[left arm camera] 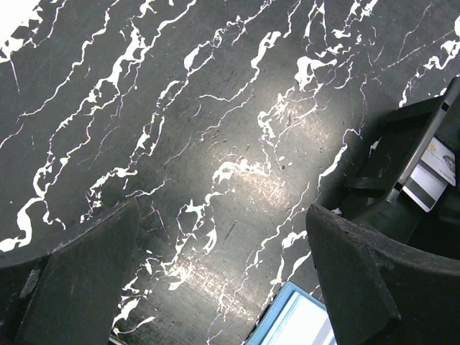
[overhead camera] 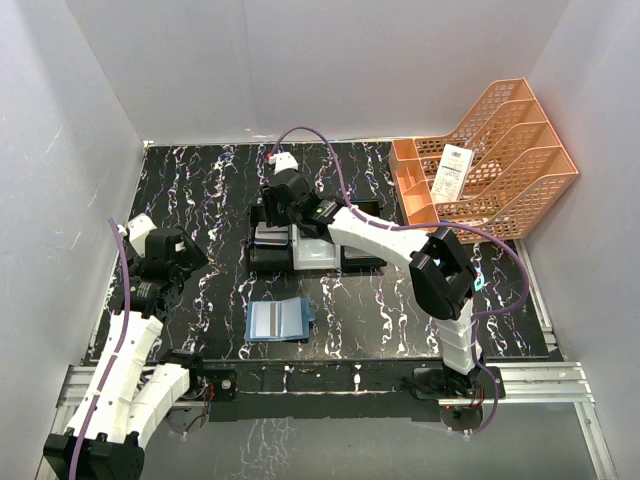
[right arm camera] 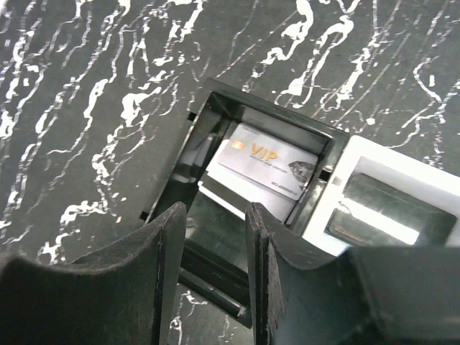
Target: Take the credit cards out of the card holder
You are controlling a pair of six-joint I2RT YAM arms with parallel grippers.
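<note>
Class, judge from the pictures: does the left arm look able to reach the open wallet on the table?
Probably yes. The wallet lies open on the table near the left hand, with nothing between them. The right arm is off over the tray.

The card holder (overhead camera: 278, 320) is teal-blue, the table (overhead camera: 200, 190) black with white veins.
</note>
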